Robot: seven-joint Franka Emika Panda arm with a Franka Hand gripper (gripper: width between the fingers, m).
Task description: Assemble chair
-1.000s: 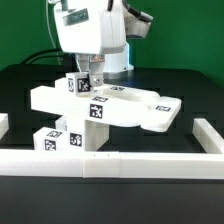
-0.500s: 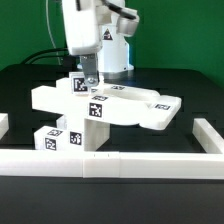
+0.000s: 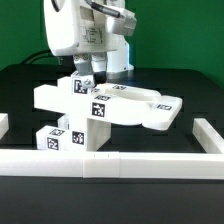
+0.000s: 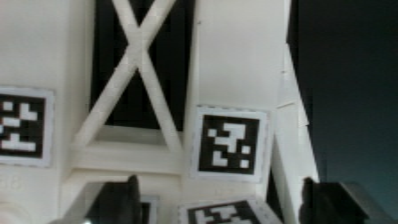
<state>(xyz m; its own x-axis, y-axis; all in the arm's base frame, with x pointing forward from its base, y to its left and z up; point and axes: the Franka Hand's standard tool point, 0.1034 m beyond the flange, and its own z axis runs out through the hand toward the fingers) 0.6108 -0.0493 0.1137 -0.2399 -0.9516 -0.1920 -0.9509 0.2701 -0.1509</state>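
The partly joined chair stands in the middle of the exterior view: a rounded white seat plate [image 3: 140, 108] lies across blocky white pieces, with a tagged upright piece [image 3: 82, 88] rising at its left and tagged blocks [image 3: 58, 140] below. My gripper's fingers reach down around the upright piece's top. In the wrist view my gripper [image 4: 224, 203] is open, its dark fingers [image 4: 121, 203] standing either side of a tagged white piece [image 4: 228, 140] with a gap on one side. A cross-braced white panel [image 4: 134, 60] lies beyond.
A long white border rail [image 3: 110, 163] runs along the front, with side rails at the exterior view's right [image 3: 210, 135] and left [image 3: 3, 124]. The table top is black. The robot base and cables stand behind the chair.
My gripper has stayed almost in place, its body turned. The chair parts have shifted slightly to the right.
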